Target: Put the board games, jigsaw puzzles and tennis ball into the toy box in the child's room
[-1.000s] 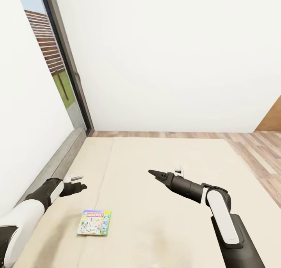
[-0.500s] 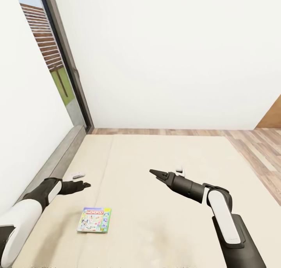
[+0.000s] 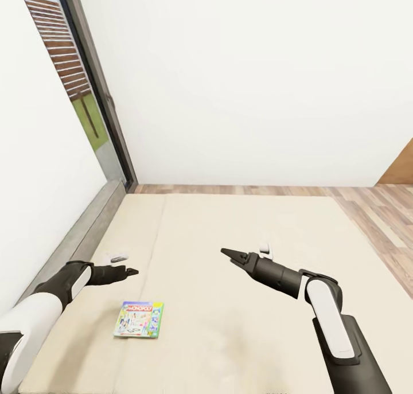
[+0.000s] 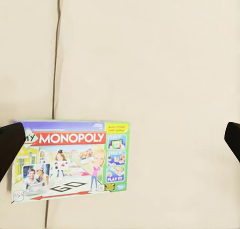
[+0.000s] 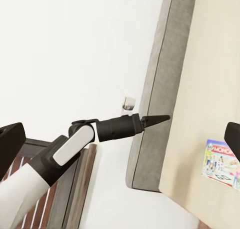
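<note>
Retrieval of a bed game was the step in hand, as we judged it. A My Monopoly board game (image 3: pixel 138 319) lay flat and face up on the cream mattress (image 3: pixel 241 222) of the bed, at about seven o'clock in our head view, and nothing was touching it. We saw no second game on the bed, and the toy box, puzzles and tennis ball were elsewhere.

Our left gripper (image 3: pixel 131 272) hung above the mattress just beyond the box, toward ten o'clock from it. In the head view it read as a closed dark point, yet our left wrist view showed its two fingertips (image 4: pixel 10 146) far apart at the frame's edges with the Monopoly box (image 4: pixel 70 161) lying between them but off toward one finger, so we took the jaws as spread and empty. Our right gripper (image 3: pixel 228 253) was raised over the middle of the bed, well apart from the game, pointing toward nine o'clock; there too the head view suggested a tight tip while the right wrist view showed its tips wide, with nothing held.

We judged the next move to call for drawing the left gripper back over the box, centring it across a short edge, then lowering. A thin flat box on soft bedding would need a finger worked under an edge.
</note>
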You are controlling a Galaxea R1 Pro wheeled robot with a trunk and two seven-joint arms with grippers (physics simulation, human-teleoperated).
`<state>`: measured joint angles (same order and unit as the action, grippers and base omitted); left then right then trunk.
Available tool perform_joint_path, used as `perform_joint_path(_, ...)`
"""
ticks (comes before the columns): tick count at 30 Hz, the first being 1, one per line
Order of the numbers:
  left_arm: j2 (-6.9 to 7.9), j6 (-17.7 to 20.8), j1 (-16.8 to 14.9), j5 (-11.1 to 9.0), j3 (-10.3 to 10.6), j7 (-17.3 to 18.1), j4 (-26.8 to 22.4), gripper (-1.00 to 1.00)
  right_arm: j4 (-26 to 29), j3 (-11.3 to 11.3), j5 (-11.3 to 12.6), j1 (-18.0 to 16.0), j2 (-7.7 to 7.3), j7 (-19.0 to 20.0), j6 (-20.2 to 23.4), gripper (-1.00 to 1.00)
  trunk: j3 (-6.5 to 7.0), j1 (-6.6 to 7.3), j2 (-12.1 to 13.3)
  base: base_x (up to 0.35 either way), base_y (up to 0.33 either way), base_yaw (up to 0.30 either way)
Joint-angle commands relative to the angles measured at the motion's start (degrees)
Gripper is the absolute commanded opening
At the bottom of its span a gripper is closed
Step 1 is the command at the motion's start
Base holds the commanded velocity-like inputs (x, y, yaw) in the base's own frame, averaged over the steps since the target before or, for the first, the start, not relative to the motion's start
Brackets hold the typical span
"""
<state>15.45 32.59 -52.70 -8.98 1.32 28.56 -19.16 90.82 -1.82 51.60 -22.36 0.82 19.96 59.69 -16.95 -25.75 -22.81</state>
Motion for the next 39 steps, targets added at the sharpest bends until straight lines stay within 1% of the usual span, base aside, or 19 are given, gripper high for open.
perform_joint_path(1, 0.05, 0.48, -0.03, -0.55, 0.15, -0.01, -0.06, 1.00, 0.00, -0.14, -0.54, -0.05, 0.08, 0.70, 0.31, 1.00, -0.20, -0.03, -0.11, 0.000, 0.000, 0.000)
perform_joint_path(9, 0.13, 0.56, -0.03, -0.52, 0.12, 0.15, -0.61, 1.00, -0.07, -0.18, -0.54, -0.02, 0.09, 1.13, 0.31, 1.00, -0.96, -0.03, -0.11, 0.000, 0.000, 0.000)
perform_joint_path(17, 0.18, 0.62, -0.03, -0.51, 0.38, 0.14, -1.52, 1.00, -0.08, 0.10, -0.96, 0.10, 0.60, 1.16, 0.19, 1.00, -1.60, -0.03, -0.11, 0.000, 0.005, 0.000)
perform_joint_path(27, 0.15, 0.63, -0.03, -0.51, 0.47, 0.14, -1.68, 1.00, -0.13, 0.07, -1.21, 0.12, 0.67, 1.17, 0.06, 1.00, -1.76, -0.03, -0.11, 0.000, 0.129, 0.000)
perform_joint_path(39, 0.05, 0.63, -0.03, -0.51, 0.52, 0.10, -1.72, 1.00, -0.28, 0.06, -1.24, 0.12, 0.82, 0.97, -0.01, 1.00, -1.77, -0.03, -0.11, 0.000, 0.016, 0.000)
